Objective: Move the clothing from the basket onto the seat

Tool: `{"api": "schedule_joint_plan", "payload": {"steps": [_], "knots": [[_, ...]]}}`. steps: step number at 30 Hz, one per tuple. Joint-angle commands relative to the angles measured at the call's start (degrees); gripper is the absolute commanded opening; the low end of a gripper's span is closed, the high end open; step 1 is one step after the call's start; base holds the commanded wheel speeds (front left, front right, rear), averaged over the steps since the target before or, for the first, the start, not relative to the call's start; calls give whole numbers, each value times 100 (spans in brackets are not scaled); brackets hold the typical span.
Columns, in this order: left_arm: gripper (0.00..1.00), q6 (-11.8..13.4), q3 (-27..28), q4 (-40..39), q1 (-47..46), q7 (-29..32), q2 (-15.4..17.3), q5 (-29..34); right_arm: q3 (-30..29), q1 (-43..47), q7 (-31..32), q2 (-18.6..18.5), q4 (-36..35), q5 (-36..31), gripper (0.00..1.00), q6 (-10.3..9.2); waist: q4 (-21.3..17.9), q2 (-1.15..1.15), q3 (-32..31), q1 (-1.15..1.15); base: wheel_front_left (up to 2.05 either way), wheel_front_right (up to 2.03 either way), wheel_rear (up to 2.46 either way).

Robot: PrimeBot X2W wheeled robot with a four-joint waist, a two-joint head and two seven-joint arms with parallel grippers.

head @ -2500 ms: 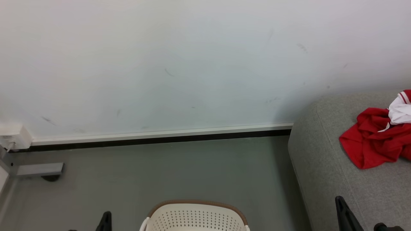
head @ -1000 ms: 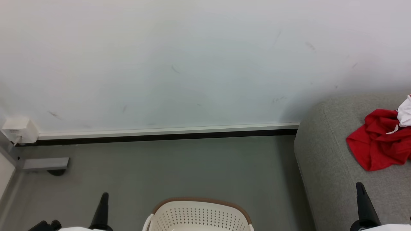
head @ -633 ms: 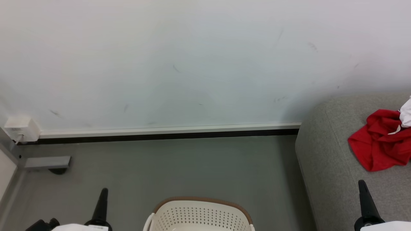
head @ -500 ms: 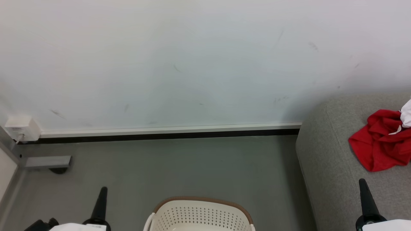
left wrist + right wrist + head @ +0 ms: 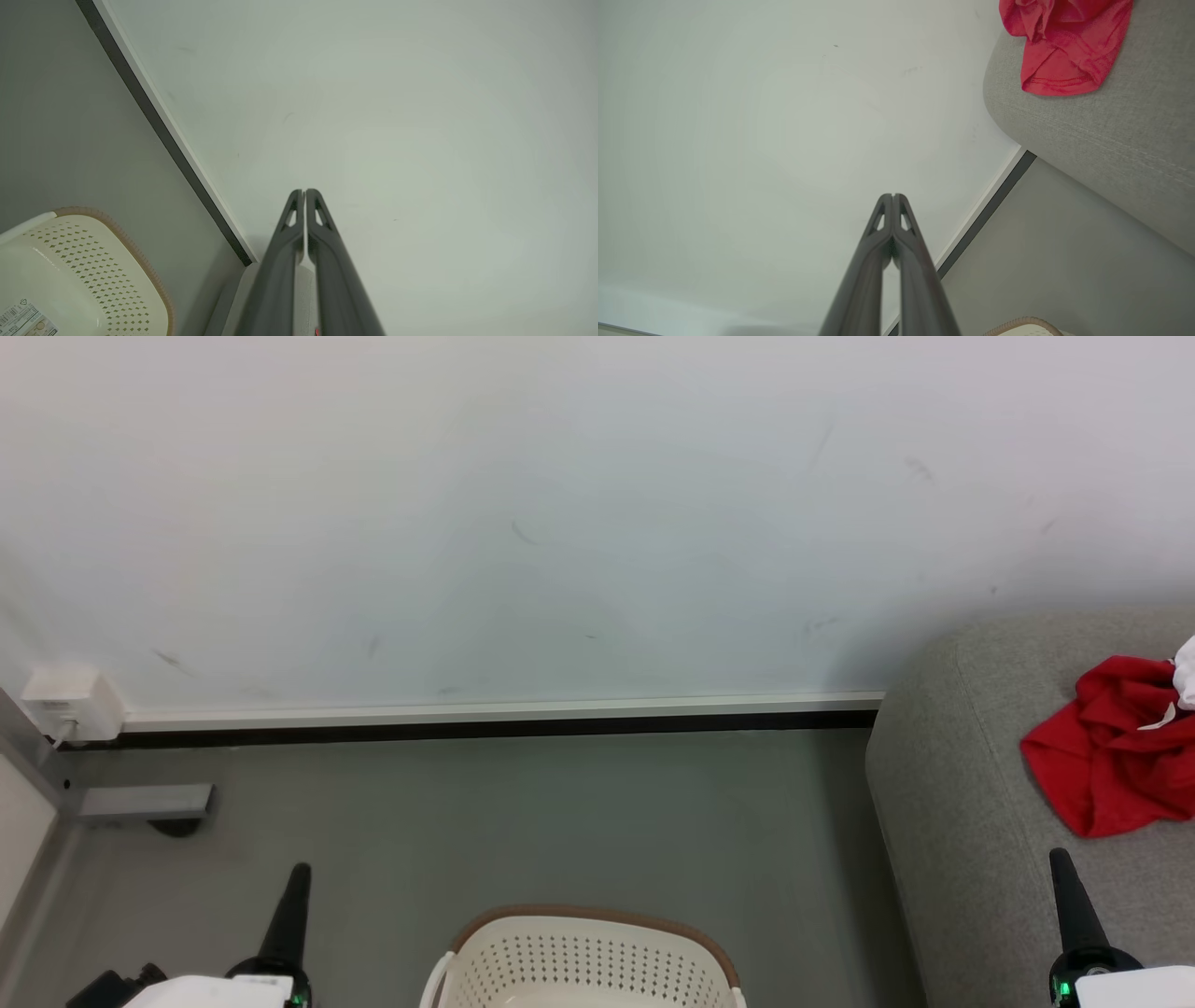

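Open grey floor (image 5: 523, 821) mid-frame, edged by baseboard (image 5: 485, 721) above, sofa (image 5: 943, 803) at right, basket (image 5: 579, 957) rim at bottom centre. Crumpled red clothing (image 5: 1111, 756) with white trim on sofa, far right. Low in frame, left gripper (image 5: 299, 870) and right gripper (image 5: 1057, 855), fingers pressed together, empty.

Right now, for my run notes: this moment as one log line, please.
left gripper: shut, holding nothing | right gripper: shut, holding nothing | red clothing: lying on sofa | basket: on floor between grippers
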Motion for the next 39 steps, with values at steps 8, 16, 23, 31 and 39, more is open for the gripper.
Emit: {"api": "schedule_joint_plan", "payload": {"steps": [8,16,23,31,39], "knots": [[0,-78,94,-48,-127,123,-30,-400,-64,-146,116,-55,8,490,0,-10,26,0,9,-1,0,0,0],[0,-124,153,-55,-168,217,-59,-734,-94,-202,207,-63,23,883,0,-11,54,0,18,-1,0,0,0],[0,-156,200,-62,-200,287,-77,-1020,-120,-227,279,-68,35,1212,0,-12,77,0,26,-1,0,0,0],[0,-195,249,-67,-235,382,-101,-1327,-152,-260,354,-74,51,1558,0,-13,105,0,36,-1,0,0,0],[0,-235,291,-73,-265,461,-126,-1599,-185,-311,443,-77,67,1889,0,-14,132,0,45,-1,0,0,0]]}}
